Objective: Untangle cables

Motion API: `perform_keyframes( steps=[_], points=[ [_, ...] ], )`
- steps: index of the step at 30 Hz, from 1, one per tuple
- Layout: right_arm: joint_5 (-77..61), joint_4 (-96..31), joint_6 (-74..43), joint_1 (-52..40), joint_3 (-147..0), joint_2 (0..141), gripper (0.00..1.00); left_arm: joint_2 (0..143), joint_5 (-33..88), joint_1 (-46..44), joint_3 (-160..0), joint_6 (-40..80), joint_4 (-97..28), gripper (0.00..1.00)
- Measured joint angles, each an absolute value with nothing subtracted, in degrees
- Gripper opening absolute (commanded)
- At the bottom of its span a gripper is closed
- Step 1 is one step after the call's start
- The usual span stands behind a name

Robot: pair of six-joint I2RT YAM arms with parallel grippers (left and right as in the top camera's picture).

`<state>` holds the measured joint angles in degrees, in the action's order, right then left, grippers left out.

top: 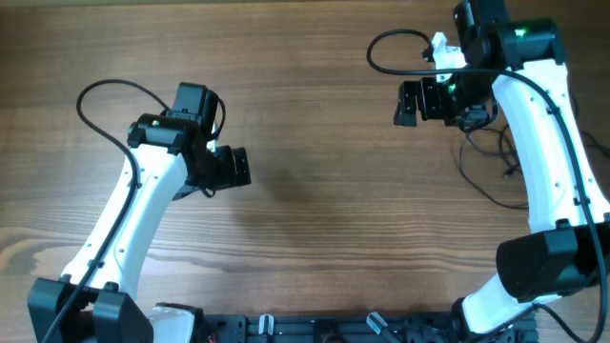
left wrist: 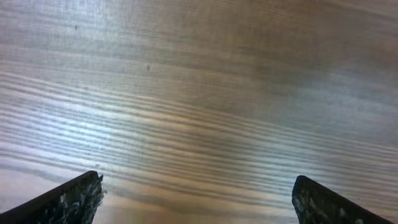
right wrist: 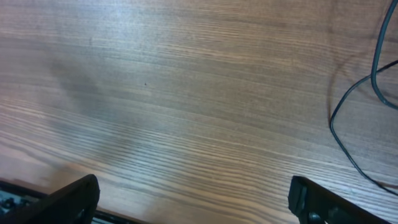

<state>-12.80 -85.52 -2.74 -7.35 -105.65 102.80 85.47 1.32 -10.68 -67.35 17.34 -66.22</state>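
The cables [top: 486, 162] are thin black wires lying in loose loops at the right side of the wooden table, partly hidden under my right arm. In the right wrist view a thin loop of them [right wrist: 348, 118] runs along the right edge. My right gripper [top: 408, 103] is open and empty, held over bare wood to the left of the cables; its fingertips [right wrist: 193, 199] show wide apart. My left gripper [top: 238, 167] is open and empty over bare wood at the left, far from the cables; its fingertips [left wrist: 198, 199] are wide apart.
The wooden table [top: 315, 229] fills the view. Thicker black arm cables [top: 386, 52] loop off the left arm [top: 105, 95] and the right arm. A black rail [top: 334, 329] runs along the front edge.
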Motion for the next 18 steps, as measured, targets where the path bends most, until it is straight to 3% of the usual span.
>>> perform_keyframes(
  steps=[3, 7, 10, 13, 18],
  points=[
    [-11.9, -82.4, -3.2, -7.4, -99.9, 98.8, 1.0, 85.0, 1.3, -10.7, -67.4, 17.5, -66.7, 1.0],
    [-10.0, -71.5, -4.9, -7.4, -84.0, 82.2, 1.0, 78.0, 1.3, -10.7, -65.5, 17.5, -64.2, 1.0],
    [-8.9, -61.8, -5.2, -7.4, -68.8, 64.7, 1.0, 66.7, 1.3, -10.8, -58.6, 17.8, -59.1, 1.0],
    [-7.8, -58.1, -5.3, -7.4, -59.8, 46.9, 1.0, 46.5, 1.1, -10.9, -49.4, 19.1, -53.9, 1.0],
    [-7.6, -58.2, -5.3, -7.4, -58.5, 39.0, 1.0, 33.3, 1.1, -10.9, -48.2, 19.7, -54.0, 1.0]
  ],
)
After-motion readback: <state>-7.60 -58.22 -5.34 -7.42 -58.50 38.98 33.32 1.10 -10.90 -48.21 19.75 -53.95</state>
